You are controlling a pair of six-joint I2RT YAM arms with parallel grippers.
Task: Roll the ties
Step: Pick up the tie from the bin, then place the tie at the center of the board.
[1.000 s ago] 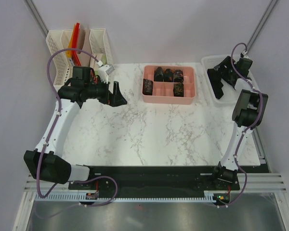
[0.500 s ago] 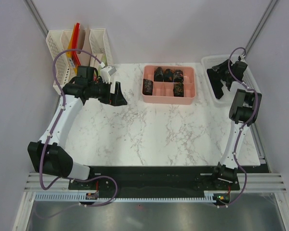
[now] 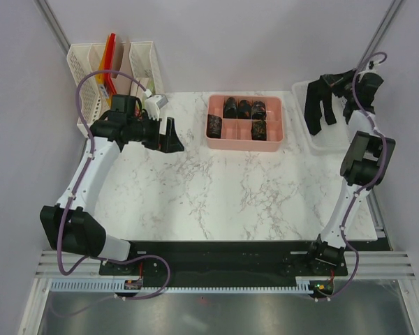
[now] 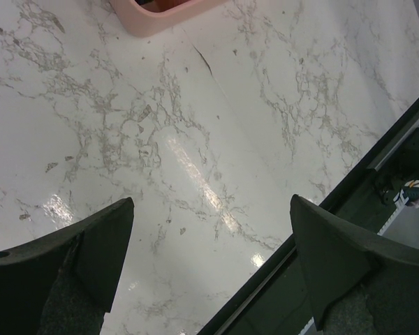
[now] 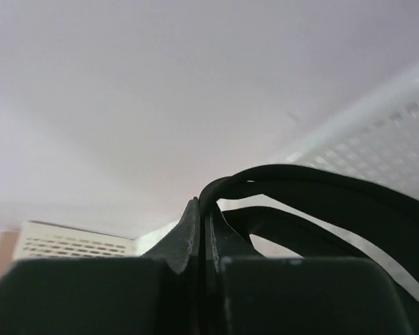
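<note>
My right gripper point(image 3: 320, 87) hangs above the white bin point(image 3: 321, 143) at the back right. It is shut on a black tie point(image 5: 321, 185), whose strip is pinched between the jaws and loops off to the right in the right wrist view. From above, dark fabric of the tie point(image 3: 313, 115) dangles below the gripper. Several rolled ties point(image 3: 244, 108) sit as coils in the pink tray point(image 3: 243, 144). My left gripper point(image 3: 171, 136) hovers open over the marble table, left of the tray, with nothing between its fingers point(image 4: 112, 237).
White slotted racks point(image 3: 84, 63) holding an orange item stand at the back left. A corner of the pink tray point(image 4: 160, 10) shows at the top of the left wrist view. The table's black front rail point(image 4: 377, 167) runs along the right there.
The right gripper went from open to shut on a tie and rose out of the white bin toward the back. The left arm shifted slightly early on, then held still.
</note>
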